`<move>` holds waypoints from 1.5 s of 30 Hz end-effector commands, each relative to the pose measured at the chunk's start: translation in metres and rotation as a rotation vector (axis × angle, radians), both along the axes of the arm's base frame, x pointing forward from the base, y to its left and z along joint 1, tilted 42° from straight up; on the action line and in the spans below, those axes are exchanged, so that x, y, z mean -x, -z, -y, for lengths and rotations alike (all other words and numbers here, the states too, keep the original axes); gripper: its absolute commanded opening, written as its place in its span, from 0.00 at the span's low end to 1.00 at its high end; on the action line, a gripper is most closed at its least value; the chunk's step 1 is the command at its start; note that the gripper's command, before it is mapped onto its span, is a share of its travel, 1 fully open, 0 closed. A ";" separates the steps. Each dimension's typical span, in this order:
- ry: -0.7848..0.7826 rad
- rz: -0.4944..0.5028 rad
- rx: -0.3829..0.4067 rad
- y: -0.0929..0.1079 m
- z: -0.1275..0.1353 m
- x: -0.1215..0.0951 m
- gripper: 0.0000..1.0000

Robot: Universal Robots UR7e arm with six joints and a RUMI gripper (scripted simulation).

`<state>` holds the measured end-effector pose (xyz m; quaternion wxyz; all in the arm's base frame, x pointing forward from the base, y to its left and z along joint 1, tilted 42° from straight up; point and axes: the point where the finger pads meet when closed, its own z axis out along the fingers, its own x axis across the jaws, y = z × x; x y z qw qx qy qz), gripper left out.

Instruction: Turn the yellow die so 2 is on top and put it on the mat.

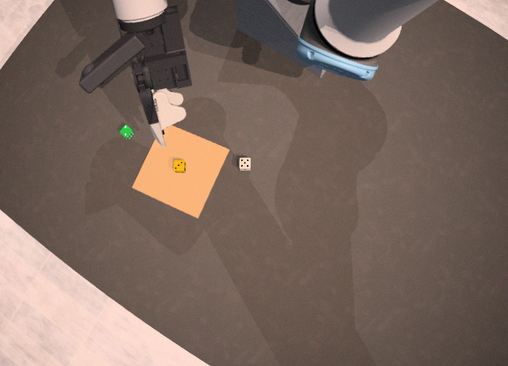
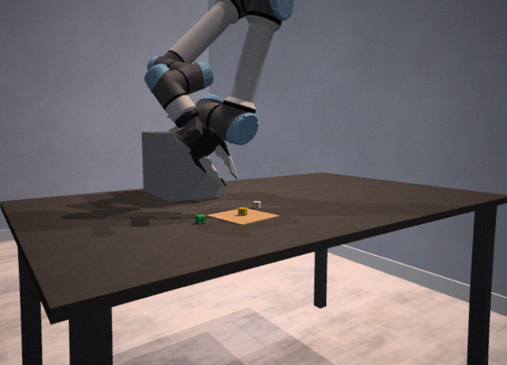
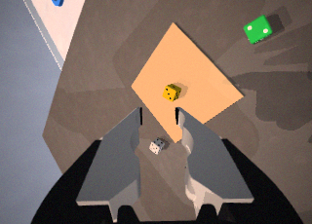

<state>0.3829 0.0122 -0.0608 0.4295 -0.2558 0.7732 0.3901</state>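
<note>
The yellow die (image 1: 178, 165) sits flat near the middle of the orange mat (image 1: 180, 174), fully inside its edges. Its top pips are too small to read for certain. It also shows in the side view (image 2: 242, 211) and the wrist view (image 3: 172, 92). My gripper (image 1: 162, 142) hangs well above the table over the mat's far corner, tilted. In the wrist view its fingers stand a little apart with nothing between them. It is clear of all the dice.
A green die (image 1: 126, 131) lies on the table left of the mat. A white die (image 1: 244, 163) showing five lies to the mat's right. The arm's grey base block (image 2: 172, 169) stands at the back of the table.
</note>
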 end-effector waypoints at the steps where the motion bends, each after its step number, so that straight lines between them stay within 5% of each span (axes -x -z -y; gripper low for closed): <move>1: -0.042 0.073 0.043 -0.001 0.000 -0.001 0.21; 13: -0.270 0.430 0.280 -0.006 -0.002 -0.004 0.21; 16: -0.277 0.441 0.286 -0.007 -0.002 -0.005 0.21; 30: -0.560 0.874 0.524 -0.014 -0.006 -0.006 0.21; 33: -0.563 0.878 0.526 -0.015 -0.006 -0.006 0.21; 45: -0.805 1.253 0.687 -0.021 -0.010 -0.006 0.21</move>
